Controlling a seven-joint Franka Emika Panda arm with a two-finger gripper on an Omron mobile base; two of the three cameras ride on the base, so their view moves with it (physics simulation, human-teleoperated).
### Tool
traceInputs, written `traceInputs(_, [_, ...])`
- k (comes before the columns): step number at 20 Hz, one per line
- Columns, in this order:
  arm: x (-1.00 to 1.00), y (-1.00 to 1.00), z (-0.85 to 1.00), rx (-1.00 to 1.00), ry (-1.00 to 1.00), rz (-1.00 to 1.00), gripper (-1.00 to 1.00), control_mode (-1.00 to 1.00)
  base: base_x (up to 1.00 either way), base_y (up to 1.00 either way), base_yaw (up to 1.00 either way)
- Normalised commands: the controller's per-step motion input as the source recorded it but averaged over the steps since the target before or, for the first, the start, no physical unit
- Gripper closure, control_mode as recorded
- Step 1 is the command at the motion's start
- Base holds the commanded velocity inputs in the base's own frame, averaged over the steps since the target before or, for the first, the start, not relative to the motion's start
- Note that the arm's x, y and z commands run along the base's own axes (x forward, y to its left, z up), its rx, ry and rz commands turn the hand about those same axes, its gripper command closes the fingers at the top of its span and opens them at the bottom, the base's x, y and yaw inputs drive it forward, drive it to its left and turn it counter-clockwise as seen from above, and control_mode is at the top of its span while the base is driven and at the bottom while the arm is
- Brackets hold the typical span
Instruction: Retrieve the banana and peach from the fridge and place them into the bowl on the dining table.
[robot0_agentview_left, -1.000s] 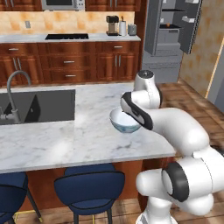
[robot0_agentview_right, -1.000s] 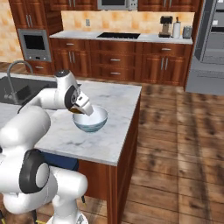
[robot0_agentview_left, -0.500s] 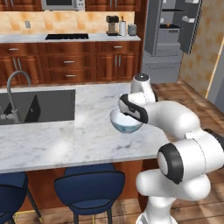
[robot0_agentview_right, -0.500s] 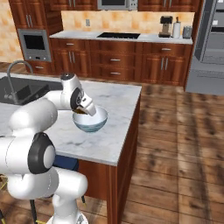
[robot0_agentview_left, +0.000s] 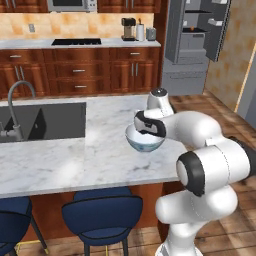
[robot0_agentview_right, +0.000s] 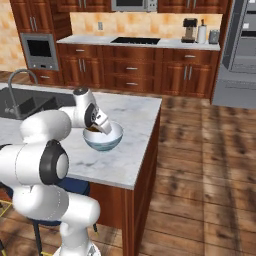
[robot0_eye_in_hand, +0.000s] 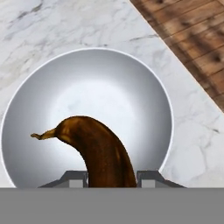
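The gripper (robot0_eye_in_hand: 111, 177) is closed on the banana (robot0_eye_in_hand: 98, 151) and holds it over the bowl (robot0_eye_in_hand: 131, 78). In the hand view the two dark finger tips stand at 6 o'clock, one at each side of the thick end of the fruit, and pinch it between them. The banana is dark brown; from the fingers it curves up toward 10 o'clock, and its thin stem points to 9 o'clock. Whether it touches the inside of the bowl, the pictures do not tell.

The bowl is pale and glossy with a thin rim, and nothing else lies inside it. It stands on the dining table (robot0_agentview_left: 75, 160), on the white-grey marble top, near the edge beside the wooden floor (robot0_agentview_right: 200, 165) — in the hand view this floor shows at 1 o'clock.

In the left base view the gripper (robot0_agentview_left: 146, 129) sits at the rim of the bowl (robot0_agentview_left: 145, 142), at about 12 o'clock of it. In the right base view the gripper (robot0_agentview_right: 97, 128) is over the left part of the bowl (robot0_agentview_right: 103, 140), at about 10 o'clock.

The fridge (robot0_agentview_left: 192, 37) stands well apart, at 1 o'clock in the left base view, with a door open. A dark sink (robot0_agentview_left: 42, 120) with an arched tap (robot0_agentview_left: 15, 107) is in the table at 9 o'clock from the bowl.
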Motion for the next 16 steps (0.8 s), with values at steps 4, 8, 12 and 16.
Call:
traceInputs(4, [0.22, 0.00, -0.18, 0.00, 0.00, -0.01, 1.00, -1.00, 0.00, 0.00, 0.00])
traceInputs(8, [0.21, 0.00, -0.20, 0.00, 0.00, -0.01, 1.00, -1.00, 0.00, 0.00, 0.00])
traceInputs(12, [0.21, 0.00, -0.21, 0.00, 0.00, -0.01, 1.00, -1.00, 0.00, 0.00, 0.00])
traceInputs(16, [0.19, 0.00, -0.17, 0.00, 0.00, -0.02, 1.00, -1.00, 0.00, 0.00, 0.00])
